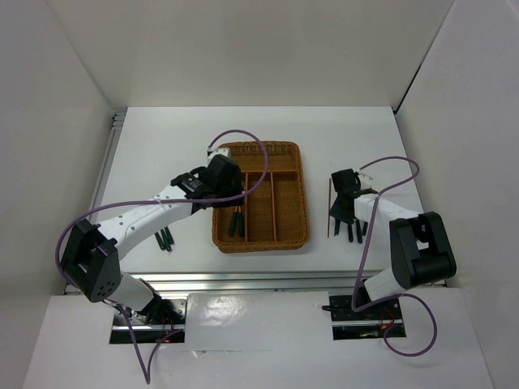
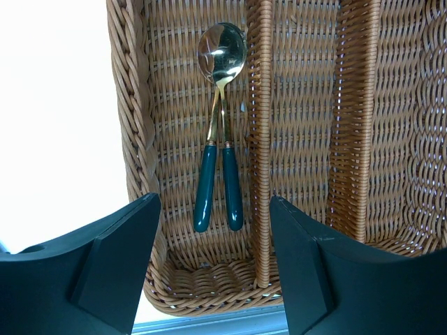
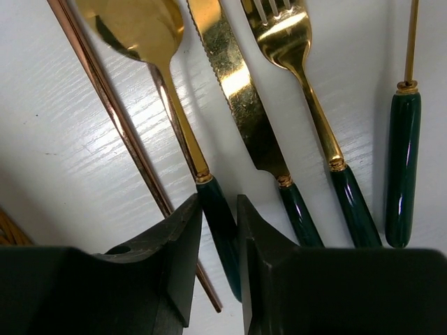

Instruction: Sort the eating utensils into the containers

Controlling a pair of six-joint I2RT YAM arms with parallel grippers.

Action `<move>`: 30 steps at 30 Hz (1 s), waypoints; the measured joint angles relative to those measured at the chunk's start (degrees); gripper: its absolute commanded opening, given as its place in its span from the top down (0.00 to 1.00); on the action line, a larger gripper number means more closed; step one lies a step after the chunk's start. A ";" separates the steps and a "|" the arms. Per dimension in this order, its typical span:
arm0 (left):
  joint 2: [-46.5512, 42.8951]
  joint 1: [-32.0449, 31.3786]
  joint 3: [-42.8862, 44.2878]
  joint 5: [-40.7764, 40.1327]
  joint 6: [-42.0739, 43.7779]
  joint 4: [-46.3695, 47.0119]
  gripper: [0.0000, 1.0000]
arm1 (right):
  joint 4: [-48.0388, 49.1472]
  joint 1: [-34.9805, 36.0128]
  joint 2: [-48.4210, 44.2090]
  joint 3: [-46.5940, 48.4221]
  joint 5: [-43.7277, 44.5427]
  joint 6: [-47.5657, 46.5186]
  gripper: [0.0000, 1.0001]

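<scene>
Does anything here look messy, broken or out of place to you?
Nothing looks spilled or broken. Lying unsorted on the table: a few dark-handled pieces left of the wicker tray, a row of cutlery right of it, where the right tool grips a spoon handle. Two spoons in the tray's end slot lie overlapped, bowls stacked.

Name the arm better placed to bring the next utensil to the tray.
Right. The right arm's fingers pinch the handle of a spoon on the table; the left arm's fingers hang open and empty over the tray.
</scene>
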 measured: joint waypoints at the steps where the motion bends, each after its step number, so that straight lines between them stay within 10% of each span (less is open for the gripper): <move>1: 0.00 0.00 0.00 -0.02 0.00 0.00 0.22 | 0.00 0.00 0.00 0.00 -0.02 0.04 0.72; 30: -0.11 0.48 -0.39 -0.17 0.02 0.04 0.20 | -8.00 1.29 -10.49 5.44 -3.67 0.50 0.84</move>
